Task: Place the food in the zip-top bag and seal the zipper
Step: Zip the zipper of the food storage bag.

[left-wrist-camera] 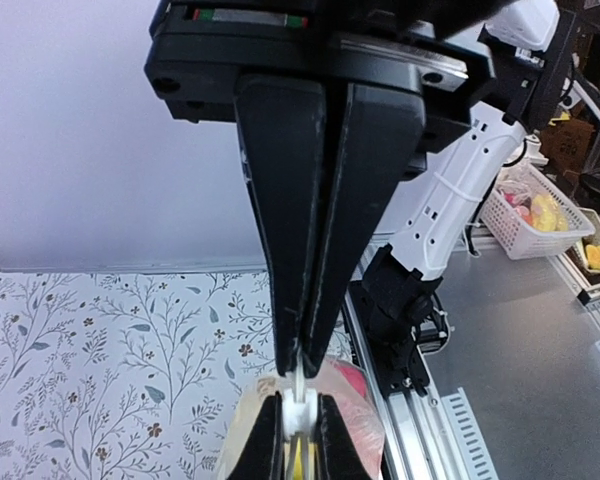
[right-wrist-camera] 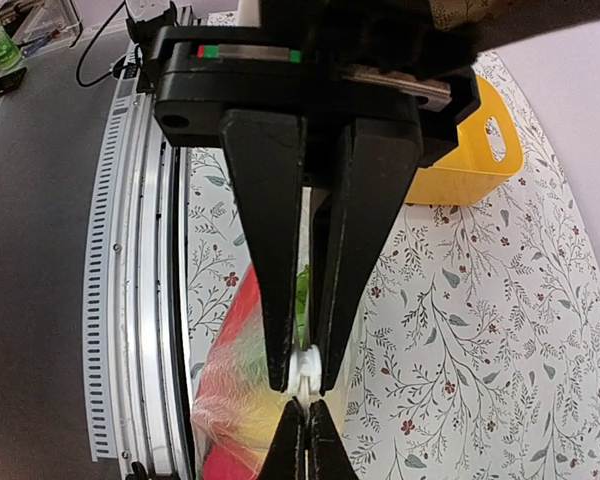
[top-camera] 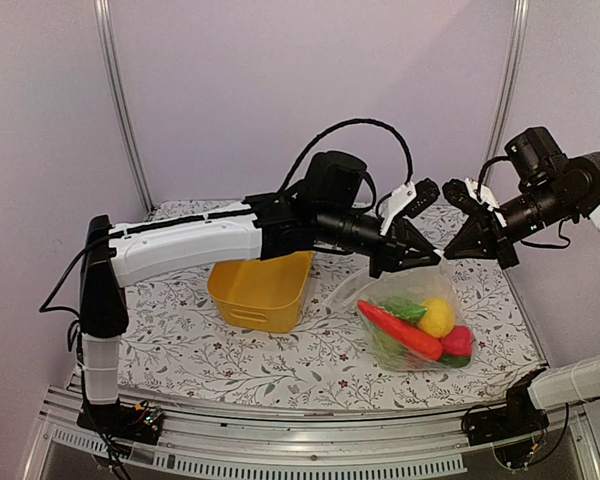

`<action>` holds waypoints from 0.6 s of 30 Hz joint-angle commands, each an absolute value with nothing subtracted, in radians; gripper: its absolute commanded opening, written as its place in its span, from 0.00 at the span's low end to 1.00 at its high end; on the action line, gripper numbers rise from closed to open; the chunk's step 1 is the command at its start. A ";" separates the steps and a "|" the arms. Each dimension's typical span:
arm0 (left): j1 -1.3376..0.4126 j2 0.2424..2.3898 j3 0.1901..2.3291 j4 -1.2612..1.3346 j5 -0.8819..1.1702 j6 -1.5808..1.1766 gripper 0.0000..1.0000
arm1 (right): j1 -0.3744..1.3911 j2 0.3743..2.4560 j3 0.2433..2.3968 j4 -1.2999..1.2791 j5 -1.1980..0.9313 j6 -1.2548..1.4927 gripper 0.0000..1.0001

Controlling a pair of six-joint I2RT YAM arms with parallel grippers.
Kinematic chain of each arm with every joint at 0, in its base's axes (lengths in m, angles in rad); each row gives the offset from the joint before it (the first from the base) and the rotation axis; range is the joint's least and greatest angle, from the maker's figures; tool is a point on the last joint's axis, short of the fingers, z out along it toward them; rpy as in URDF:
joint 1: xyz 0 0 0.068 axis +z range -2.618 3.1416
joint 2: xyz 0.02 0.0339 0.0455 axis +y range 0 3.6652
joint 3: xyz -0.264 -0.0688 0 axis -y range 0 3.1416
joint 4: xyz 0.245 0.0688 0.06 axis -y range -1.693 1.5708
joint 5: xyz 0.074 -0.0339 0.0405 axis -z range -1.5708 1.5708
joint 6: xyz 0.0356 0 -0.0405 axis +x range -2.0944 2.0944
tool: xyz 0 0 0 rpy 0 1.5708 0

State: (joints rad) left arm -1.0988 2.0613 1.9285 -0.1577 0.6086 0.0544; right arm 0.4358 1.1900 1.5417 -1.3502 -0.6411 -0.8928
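Observation:
The zip-top bag (top-camera: 368,296) hangs over the right of the table with the food (top-camera: 420,322) inside: red, green and yellow toys. Both grippers meet at its top edge. My left gripper (left-wrist-camera: 301,365) is shut on the thin zipper (left-wrist-camera: 300,386) strip. My right gripper (right-wrist-camera: 303,380) is shut on the white slider (right-wrist-camera: 306,366) of that strip, its tips almost touching the left one's. In the top view the left gripper (top-camera: 430,258) and right gripper (top-camera: 452,248) point at each other above the bag. Red food (right-wrist-camera: 242,310) shows through the plastic below.
An empty yellow basket (top-camera: 260,290) stands on the flowered cloth left of the bag, under the left arm. Metal rails (top-camera: 310,425) run along the near table edge. A white basket (left-wrist-camera: 535,215) of items sits off the table beyond the right arm's base.

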 commanded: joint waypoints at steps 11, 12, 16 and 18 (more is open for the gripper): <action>-1.086 1.938 1.711 -0.200 0.464 0.046 0.00 | 0.262 1.260 1.619 -1.383 -0.703 -0.998 0.00; -1.084 1.927 1.689 -0.194 0.459 0.044 0.00 | 0.252 1.264 1.618 -1.381 -0.706 -1.003 0.00; -1.081 1.889 1.602 -0.175 0.430 0.041 0.00 | 0.217 1.280 1.608 -1.367 -0.718 -1.014 0.00; -1.080 1.871 1.558 -0.167 0.417 0.035 0.00 | 0.207 1.287 1.604 -1.359 -0.718 -1.014 0.00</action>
